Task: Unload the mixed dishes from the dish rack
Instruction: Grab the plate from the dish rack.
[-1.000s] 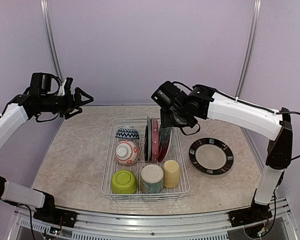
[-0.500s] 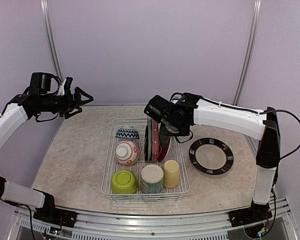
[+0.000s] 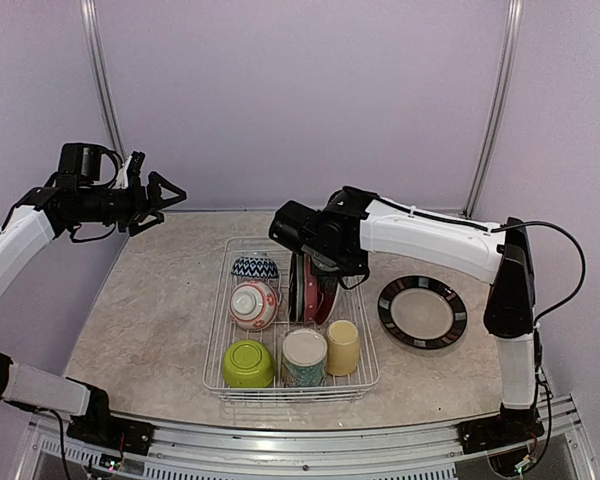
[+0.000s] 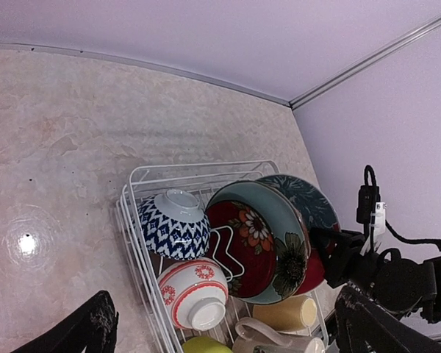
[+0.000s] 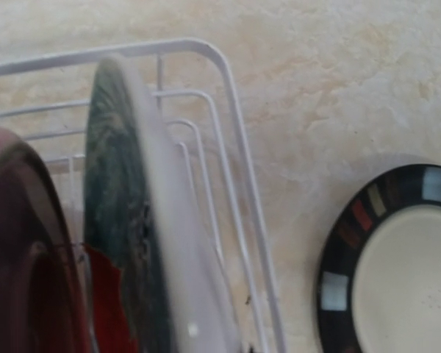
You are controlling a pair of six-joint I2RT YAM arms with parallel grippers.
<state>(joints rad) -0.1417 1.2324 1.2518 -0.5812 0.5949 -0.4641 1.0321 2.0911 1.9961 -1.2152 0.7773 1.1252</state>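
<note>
Dishes fill the dish rack [image 3: 290, 393] at mid-table. You can count three bowls in it: blue zigzag [image 3: 254, 267], red-and-white [image 3: 253, 304] and lime green [image 3: 248, 363]. There is also one mug [image 3: 303, 357], one yellow cup [image 3: 342, 346] and the upright plates [image 3: 305, 292] in the slots, at least two. One dark-rimmed plate [image 3: 422, 311] lies flat on the table [image 3: 150, 320], right of the rack. Your left gripper [image 3: 173, 208] hangs high, jaws spread wide. Your right gripper [image 3: 318, 268] sits at the upright plates' rims; whether it is clamped, you cannot tell.
</note>
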